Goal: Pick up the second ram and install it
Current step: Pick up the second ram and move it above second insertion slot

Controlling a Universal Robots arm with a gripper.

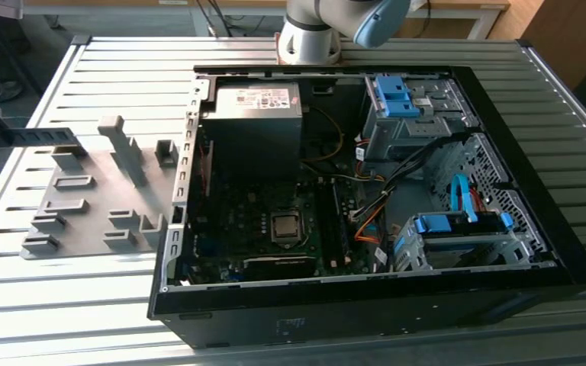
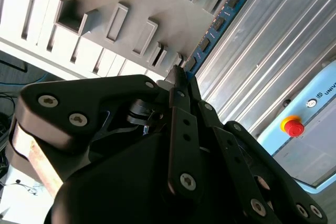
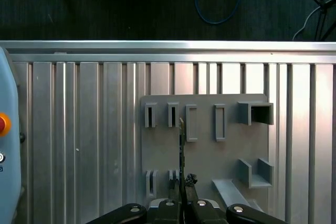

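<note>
1. Table (image 1: 120,69): ribbed silver aluminium surface; carries the case and the holder plate.

2. Computer case (image 1: 375,305): black metal tower lying on its side with the side panel off, on the exterior view's right. Dark motherboard (image 1: 232,221) in its floor, with loose orange and black cables (image 1: 369,221) running beside it. The memory slots can be made out.

3. Holder plate (image 1: 94,194): flat grey plastic plate with raised slotted blocks, lying on the table just left of the case in the exterior view.

4. End effector (image 2: 181,77): black, linked fingers drawn narrow and clamped near the middle of item 5. It sits at the exterior view's far left, past the holder plate's left edge.

5. Second ram (image 2: 220,19): long, flat blue-green circuit-board stick with a row of small black chips. It is held level above the holder plate, apparently clear of the slots, and well apart from the case. The first wrist view shows it edge-on over the plate.

6. Hazards, as judged:
   - The grip is near the middle, so either free end could swing or slip in transit.
   - The case's raised wall and the cables lie near the way to the motherboard, and a free end could clip either.
   - A tilted stick would meet its slot crooked and could jam or stress the board.
</note>
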